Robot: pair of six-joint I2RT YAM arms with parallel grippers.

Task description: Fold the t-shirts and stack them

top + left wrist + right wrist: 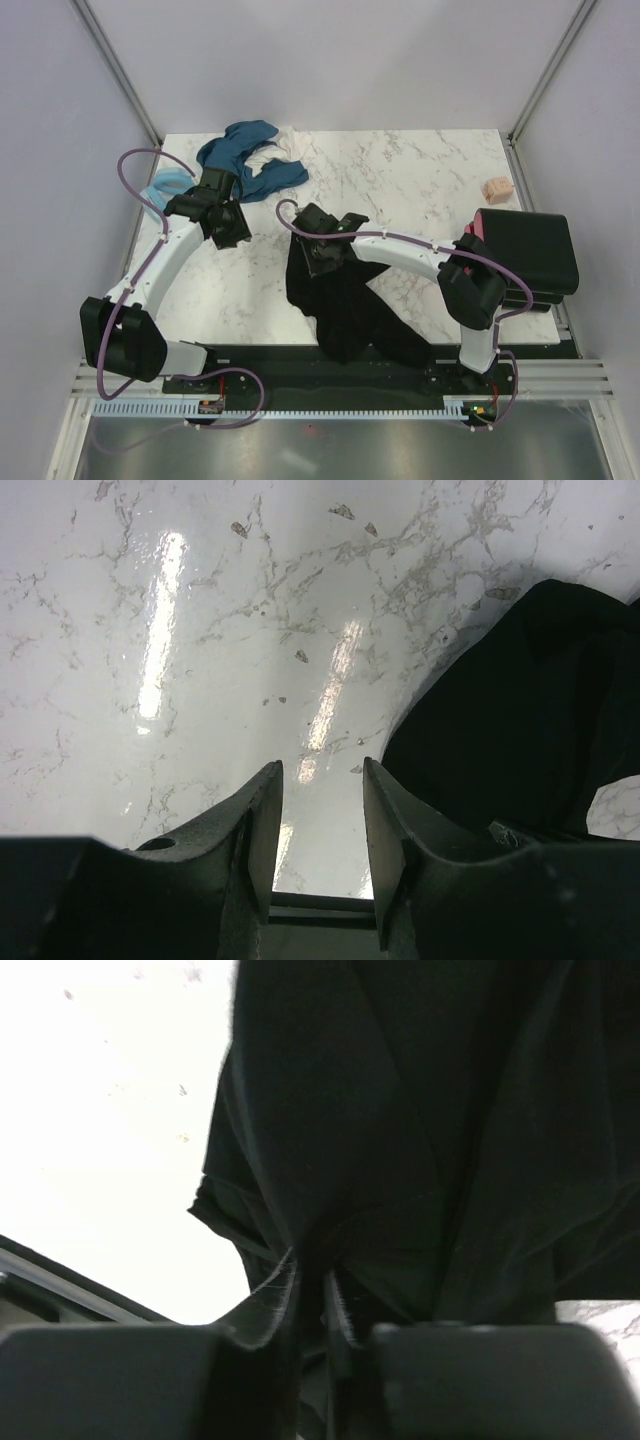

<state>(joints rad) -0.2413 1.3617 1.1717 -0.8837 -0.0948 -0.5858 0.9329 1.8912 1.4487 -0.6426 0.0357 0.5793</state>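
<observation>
Between the clamped jaws of the right gripper [310, 1275] a ridge of the black t-shirt [400, 1110] is pinched, probably so the limp, matte cloth can be drawn out flat. The rest sags in soft folds beyond the fingers. Off to its left, the left gripper [322, 780] hovers parted and empty over the glossy veined table [180, 630], black cloth just to its right.
</observation>
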